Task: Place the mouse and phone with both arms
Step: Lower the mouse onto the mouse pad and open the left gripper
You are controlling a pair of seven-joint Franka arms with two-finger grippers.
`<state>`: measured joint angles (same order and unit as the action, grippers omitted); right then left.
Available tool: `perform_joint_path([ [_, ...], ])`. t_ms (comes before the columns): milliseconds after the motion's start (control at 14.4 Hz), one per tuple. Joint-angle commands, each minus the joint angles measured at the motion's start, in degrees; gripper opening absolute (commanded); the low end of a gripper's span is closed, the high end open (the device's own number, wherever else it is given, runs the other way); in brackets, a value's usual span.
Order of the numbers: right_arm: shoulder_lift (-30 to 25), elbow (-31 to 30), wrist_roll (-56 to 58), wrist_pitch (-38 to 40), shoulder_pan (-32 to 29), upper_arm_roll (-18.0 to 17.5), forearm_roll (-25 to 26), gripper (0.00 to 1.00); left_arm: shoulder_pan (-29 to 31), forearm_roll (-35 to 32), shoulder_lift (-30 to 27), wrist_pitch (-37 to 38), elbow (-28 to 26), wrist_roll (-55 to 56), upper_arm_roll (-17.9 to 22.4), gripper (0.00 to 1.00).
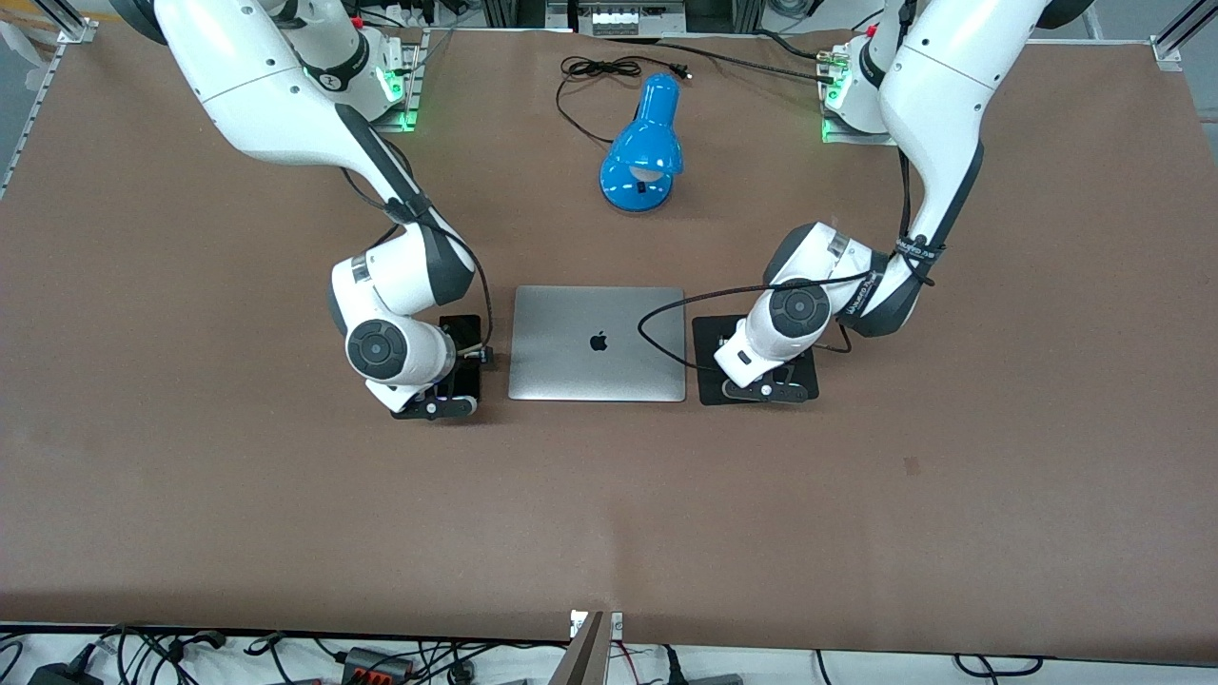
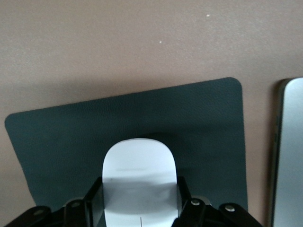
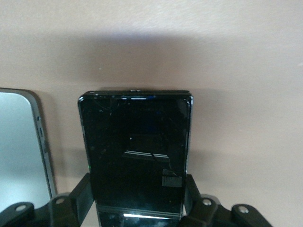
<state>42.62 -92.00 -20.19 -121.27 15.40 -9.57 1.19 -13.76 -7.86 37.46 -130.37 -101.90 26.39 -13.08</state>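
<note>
The left gripper [image 2: 140,208] sits low over the mouse pad [image 2: 199,123] beside the laptop [image 1: 598,342], its fingers clasped on the sides of the mouse [image 2: 139,177], which lies between them on or just above the pad. The right gripper [image 3: 137,208] likewise clasps the phone [image 3: 136,151] between its fingers, low at the laptop's other flank. Both items seem to be at their places; letting go and lifting away remain.
</note>
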Motion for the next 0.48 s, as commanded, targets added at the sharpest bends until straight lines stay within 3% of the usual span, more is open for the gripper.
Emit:
perform_joint_path([
  [0, 1.1, 1.4, -1.0, -0.1, 0.9, 0.2, -0.5, 0.34, 0.1, -0.9, 0.8, -0.7, 0.6, 0.9, 0.3, 0.58],
  [69, 1.1, 1.4, -1.3, -0.1, 1.0, 0.2, -0.5, 0.35, 0.1, -0.6, 0.7, -0.6, 0.6, 1.2, 0.4, 1.00],
  [208, 1.1, 1.3, -1.4, -0.1, 1.1, 0.2, -0.5, 0.37, 0.6, -0.7, 0.1, 1.3, 3.1, 1.6, 0.6, 1.00],
  [277, 1.1, 1.3, -1.8, -0.1, 1.1, 0.2, -0.5, 0.59, 1.2, -0.7, -0.4, 5.3, 5.5, 1.8, 0.6, 1.00],
  [346, 1.1, 1.3, -2.7, -0.1, 1.0, 0.2, -0.5, 1.00, 1.8, -0.7, -1.1, 9.4, 8.1, 1.8, 0.6, 1.00],
  [415, 0.9, 1.4, -3.8, 0.2, 1.1, 0.2, -0.5, 1.00, 2.8, -0.7, -2.2, 13.3, 10.5, 1.6, 0.6, 1.00],
])
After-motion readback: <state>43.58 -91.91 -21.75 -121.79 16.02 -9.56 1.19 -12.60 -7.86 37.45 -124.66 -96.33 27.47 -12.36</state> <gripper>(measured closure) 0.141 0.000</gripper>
